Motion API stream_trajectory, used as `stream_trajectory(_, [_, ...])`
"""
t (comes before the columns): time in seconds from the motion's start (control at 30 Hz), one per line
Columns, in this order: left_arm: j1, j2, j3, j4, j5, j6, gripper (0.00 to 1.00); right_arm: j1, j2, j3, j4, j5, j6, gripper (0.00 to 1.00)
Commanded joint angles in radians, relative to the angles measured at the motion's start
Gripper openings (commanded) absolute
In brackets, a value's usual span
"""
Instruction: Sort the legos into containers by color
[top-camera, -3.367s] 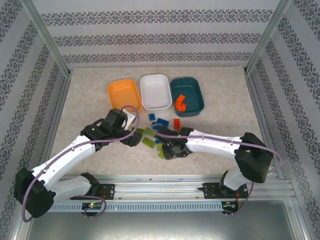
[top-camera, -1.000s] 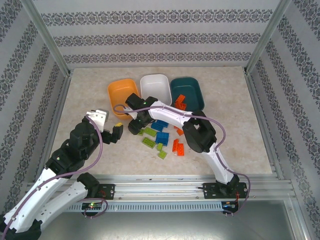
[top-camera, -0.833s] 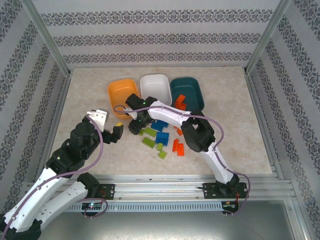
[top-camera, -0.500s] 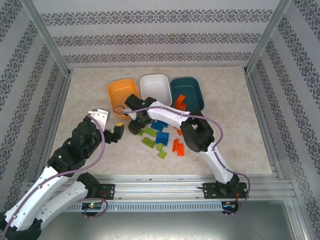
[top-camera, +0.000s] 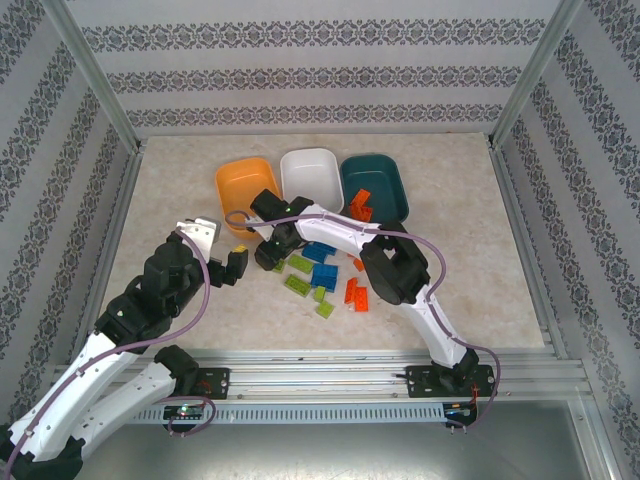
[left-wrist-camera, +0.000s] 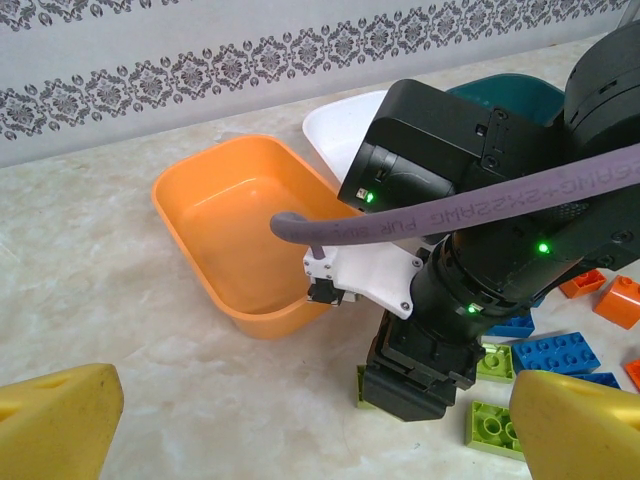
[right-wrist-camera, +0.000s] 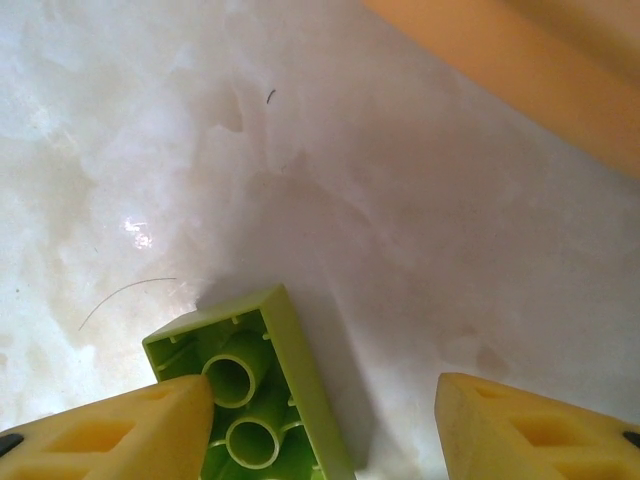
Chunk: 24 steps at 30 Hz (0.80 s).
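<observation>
Yellow right fingers (right-wrist-camera: 110, 430) roughly half open, astride a lime green lego (right-wrist-camera: 250, 400) on the table (right-wrist-camera: 400, 200), one finger touching the brick's long side and the other apart from it, nothing gripped or lifted yet. Further back, left fingers (left-wrist-camera: 55, 420) spread wide and empty, facing the pile. For a clean pick: centre the brick in the gap, close squarely across its narrow width, keep the tips low against the table to stop any tipping or squirting out, then lift straight up before swinging toward a tub. Mind the orange container (right-wrist-camera: 520, 80) just beside, probably near enough to clip. As for the lego: a small lime block lying upside down, hollow underside and round tubes facing up, smooth hard plastic, likely slippery. Seen from above, at the left edge of a loose scatter of lime, blue (top-camera: 322, 275) and orange-red (top-camera: 356, 293) legos, on the near side of the row of orange, white (top-camera: 312, 180) and teal (top-camera: 385, 180) containers, with a few orange-red pieces (top-camera: 360, 205) already in the teal one.
</observation>
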Motion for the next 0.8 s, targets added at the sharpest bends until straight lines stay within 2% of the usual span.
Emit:
stream_trajectory(0.0, [0.001,-0.002,-0.005,0.027,0.002,0.002,1.0,0.029,0.024,-0.049,-0.023,-0.006,0.01,0.63])
stream_trajectory(0.4, [0.001,0.007,-0.004,0.022,-0.003,0.001,1.0,0.044,-0.017,-0.176,0.054,-0.02,0.071,0.6])
stream_trajectory(0.67, [0.0,0.01,-0.002,0.02,-0.003,-0.002,1.0,0.053,-0.067,-0.251,0.12,0.021,0.108,0.43])
stream_trajectory(0.77, [0.001,0.01,-0.002,0.019,-0.003,-0.001,1.0,0.056,-0.102,-0.282,0.153,0.03,0.124,0.32])
